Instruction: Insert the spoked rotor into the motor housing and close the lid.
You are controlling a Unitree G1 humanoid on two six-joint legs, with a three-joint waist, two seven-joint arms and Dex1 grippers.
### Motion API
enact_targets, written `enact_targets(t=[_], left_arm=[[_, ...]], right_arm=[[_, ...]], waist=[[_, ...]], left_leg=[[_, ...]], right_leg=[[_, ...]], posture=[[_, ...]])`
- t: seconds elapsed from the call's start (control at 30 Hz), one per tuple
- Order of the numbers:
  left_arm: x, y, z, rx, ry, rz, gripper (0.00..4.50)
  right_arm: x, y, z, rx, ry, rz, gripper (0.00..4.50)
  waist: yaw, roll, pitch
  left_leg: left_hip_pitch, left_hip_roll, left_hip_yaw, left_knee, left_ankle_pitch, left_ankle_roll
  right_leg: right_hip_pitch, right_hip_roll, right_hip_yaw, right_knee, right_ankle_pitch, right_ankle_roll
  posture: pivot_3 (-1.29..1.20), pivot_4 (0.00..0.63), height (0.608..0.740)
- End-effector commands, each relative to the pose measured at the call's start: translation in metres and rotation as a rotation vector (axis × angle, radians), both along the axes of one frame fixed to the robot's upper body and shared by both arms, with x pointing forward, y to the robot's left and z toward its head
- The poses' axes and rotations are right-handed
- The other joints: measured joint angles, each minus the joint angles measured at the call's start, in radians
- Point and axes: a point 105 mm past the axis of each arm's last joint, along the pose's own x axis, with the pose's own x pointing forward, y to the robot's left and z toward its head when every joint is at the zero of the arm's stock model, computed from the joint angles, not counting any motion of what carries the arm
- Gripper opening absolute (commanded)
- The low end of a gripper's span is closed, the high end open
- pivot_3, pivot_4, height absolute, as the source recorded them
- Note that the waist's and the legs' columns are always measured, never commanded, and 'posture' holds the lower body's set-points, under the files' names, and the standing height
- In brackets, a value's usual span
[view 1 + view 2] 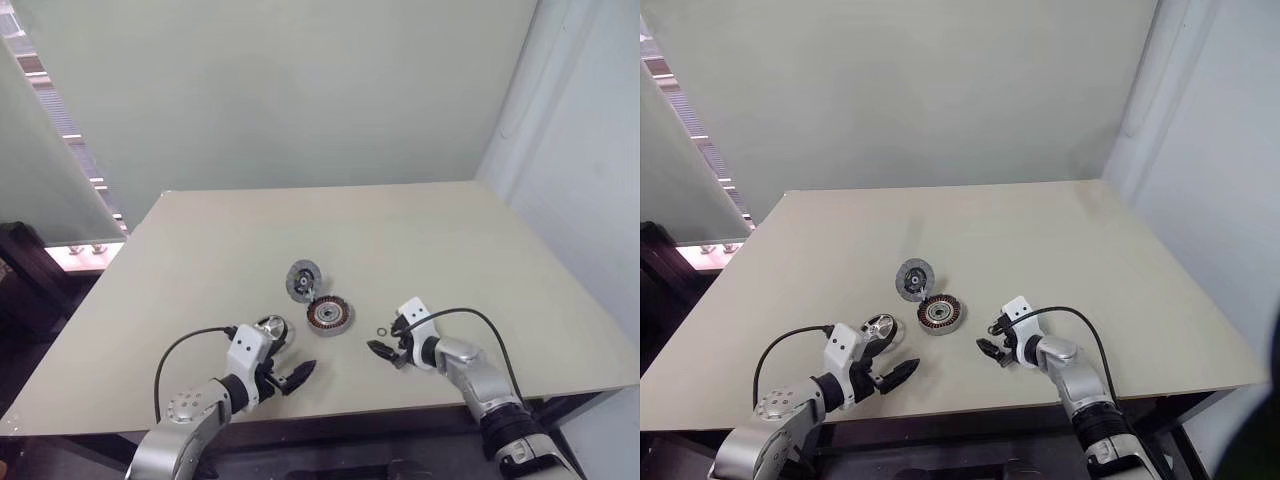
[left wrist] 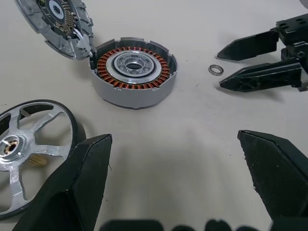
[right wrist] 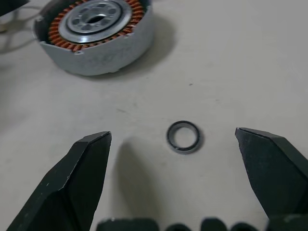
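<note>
The motor housing (image 1: 329,315), a round cup with copper windings, sits at the table's middle. The lid (image 1: 304,280), a slotted grey disc, leans against the housing's far left edge. The spoked rotor (image 1: 272,328) lies flat to the left of the housing, right beside my left gripper (image 1: 291,356), which is open and holds nothing. In the left wrist view the rotor (image 2: 26,149) is next to one finger (image 2: 86,183). To the right of the housing my right gripper (image 3: 172,134) is open, low over the table, empty.
A small metal ring (image 3: 183,136) lies on the table just ahead of the gap between my right gripper's fingers. The beige table (image 1: 450,240) has free room behind and to both sides; its front edge runs close under both arms.
</note>
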Motion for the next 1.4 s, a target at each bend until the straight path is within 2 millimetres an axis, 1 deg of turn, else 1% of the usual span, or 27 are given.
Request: enact_targets(t=[0.03, 0.37, 0.4, 0.47, 0.63, 0.73, 0.83, 1.03, 1.17, 1.27, 1.3, 1.37, 1.4], left_arm=[[0.003, -0.004, 0.011, 0.0, -0.054, -0.018, 4.48], [0.004, -0.003, 0.011, 0.007, -0.055, -0.015, 4.48], [0.004, -0.003, 0.011, 0.007, -0.056, -0.015, 4.49], [0.004, -0.003, 0.011, 0.006, -0.057, -0.015, 4.5], [0.004, -0.004, 0.012, 0.006, -0.061, -0.015, 4.5], [0.005, -0.004, 0.012, 0.006, -0.063, -0.015, 4.5], [0.005, -0.005, 0.012, 0.005, -0.064, -0.015, 4.5], [0.006, -0.004, 0.012, 0.004, -0.066, -0.012, 4.5], [0.006, -0.004, 0.013, 0.004, -0.068, -0.009, 4.5], [0.007, -0.003, 0.013, 0.005, -0.069, -0.007, 4.5], [0.007, -0.003, 0.013, 0.006, -0.07, -0.006, 4.5], [0.007, -0.002, 0.013, 0.008, -0.071, -0.005, 4.5], [0.007, -0.002, 0.013, 0.008, -0.072, -0.004, 4.5]], right_arm=[[0.01, 0.002, 0.013, 0.013, -0.06, -0.003, 4.5], [0.009, 0.003, 0.003, 0.001, -0.034, -0.005, 4.5], [0.008, 0.003, 0.002, -0.001, -0.031, -0.004, 4.33], [0.008, 0.003, 0.001, -0.003, -0.029, -0.004, 3.92], [0.008, 0.002, 0.0, -0.013, -0.024, -0.009, 2.18], [0.008, 0.0, 0.0, -0.017, -0.025, -0.015, 1.06], [0.008, -0.001, 0.001, -0.019, -0.029, -0.015, 0.05], [0.009, -0.002, 0.004, -0.017, -0.04, -0.013, 0.01], [0.016, -0.005, 0.015, 0.016, -0.07, -0.063, 0.01], [0.017, 0.0, 0.023, 0.049, -0.043, -0.053, 0.01], [0.016, 0.004, 0.026, 0.062, -0.028, -0.034, 0.18], [0.018, 0.01, 0.035, 0.075, -0.056, -0.017, 0.53], [0.018, 0.014, 0.039, 0.081, -0.053, 0.002, 0.89]], waist=[[0.0, 0.0, 0.0], [0.0, 0.0, 0.0], [0.0, 0.0, 0.0], [0.0, 0.0, 0.0], [-0.001, 0.0, 0.0], [-0.001, 0.0, 0.0], [-0.001, 0.0, 0.0], [-0.001, 0.0, 0.0], [-0.001, 0.0, 0.0], [-0.001, 0.0, 0.0], [-0.001, 0.0, 0.0], [-0.001, 0.0, 0.0], [-0.001, 0.0, 0.0]], left_leg=[[0.0, 0.0, 0.0, 0.0, 0.0, 0.0], [0.002, 0.0, 0.001, 0.0, 0.0, 0.0], [0.003, 0.0, 0.001, 0.0, 0.0, 0.0], [0.003, 0.0, 0.001, 0.0, 0.0, 0.0], [0.003, 0.0, 0.002, -0.001, 0.0, 0.0], [0.003, 0.0, 0.002, -0.001, 0.0, 0.001], [0.003, 0.0, 0.002, -0.001, 0.0, 0.001], [0.004, 0.0, 0.003, -0.001, 0.0, 0.001], [0.004, 0.0, 0.003, -0.001, 0.0, 0.001], [0.003, 0.0, 0.003, -0.001, 0.0, 0.001], [0.003, 0.0, 0.003, -0.001, 0.0, 0.001], [0.003, 0.0, 0.003, -0.001, 0.0, 0.001], [0.003, 0.0, 0.003, -0.001, 0.0, 0.001]], right_leg=[[0.0, 0.0, 0.0, 0.0, 0.0, 0.0], [0.001, 0.0, 0.001, 0.0, 0.0, 0.0], [0.002, 0.0, 0.001, 0.0, 0.0, 0.0], [0.002, 0.0, 0.001, 0.0, 0.0, 0.0], [0.002, 0.0, 0.002, 0.0, 0.0, 0.0], [0.001, 0.001, 0.002, 0.001, 0.0, 0.0], [0.001, 0.001, 0.002, 0.001, 0.0, 0.0], [0.002, 0.001, 0.003, 0.001, 0.0, 0.0], [0.001, 0.001, 0.003, 0.001, 0.0, 0.0], [0.001, 0.001, 0.004, 0.001, 0.0, 0.0], [0.001, 0.001, 0.004, 0.001, 0.0, 0.0], [0.001, 0.001, 0.004, 0.001, 0.0, 0.0], [0.001, 0.001, 0.004, 0.001, 0.0, 0.0]], posture=[[0.0, 0.0, 0.74], [0.0, 0.0, 0.74], [0.0, 0.0, 0.74], [0.0, 0.0, 0.74], [0.0, 0.0, 0.74], [0.0, 0.0, 0.74], [0.0, 0.0, 0.74], [0.0, 0.0, 0.74], [0.0, 0.0, 0.74], [0.0, 0.0, 0.74], [0.0, 0.0, 0.74], [0.0, 0.0, 0.74], [0.0, 0.0, 0.74]])
